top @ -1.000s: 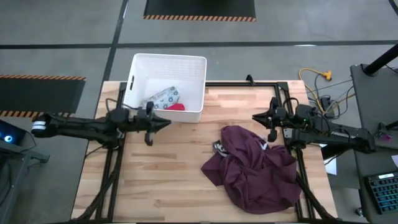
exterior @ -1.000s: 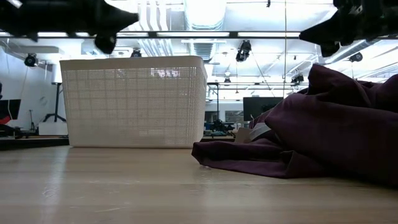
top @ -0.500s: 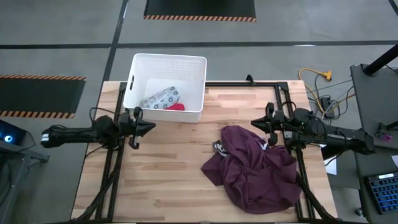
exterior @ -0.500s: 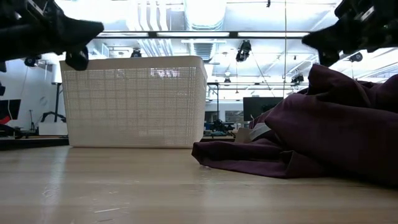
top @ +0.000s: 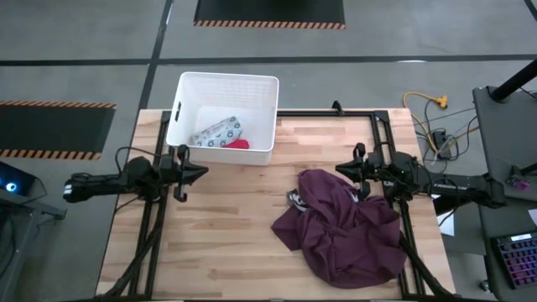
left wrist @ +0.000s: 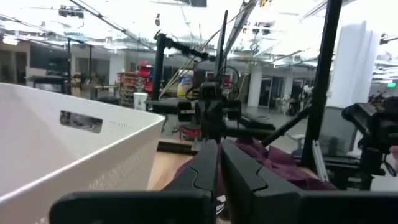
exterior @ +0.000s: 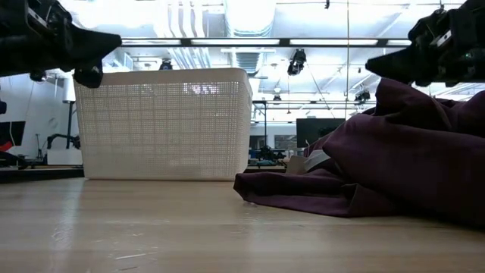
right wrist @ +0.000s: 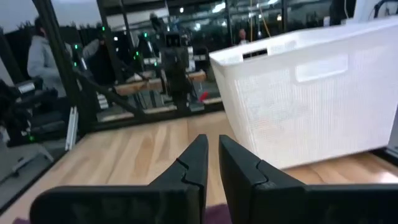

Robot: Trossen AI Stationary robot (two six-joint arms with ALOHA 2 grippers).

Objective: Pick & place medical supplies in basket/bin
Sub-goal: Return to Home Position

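Note:
The white perforated bin (top: 186, 91) stands at the table's far left. In it lie the patterned packet (top: 216, 132) and the red-pink tube (top: 239, 143). The bottle and the roll are out of view. My left gripper (top: 204, 170) hovers shut and empty above the table, just near of the bin's near wall; its fingers (left wrist: 205, 163) point toward the right arm. My right gripper (top: 339, 170) hovers shut and empty over the far edge of the maroon cloth (top: 340, 226), pointing toward the bin (right wrist: 311, 93).
The maroon cloth (exterior: 394, 159) lies heaped on the table's right half. Bare wood (top: 226, 226) spans the middle and near left. Dark frame rails (top: 336, 112) run along the table's edges. Cables lie off the far right corner.
My left gripper has drawn back toward the table's left edge, away from the bin's near wall, and has dropped a little. My right gripper has shifted slightly toward the near edge and lower, over the cloth's far edge. The bin, its contents and the cloth have stayed put.

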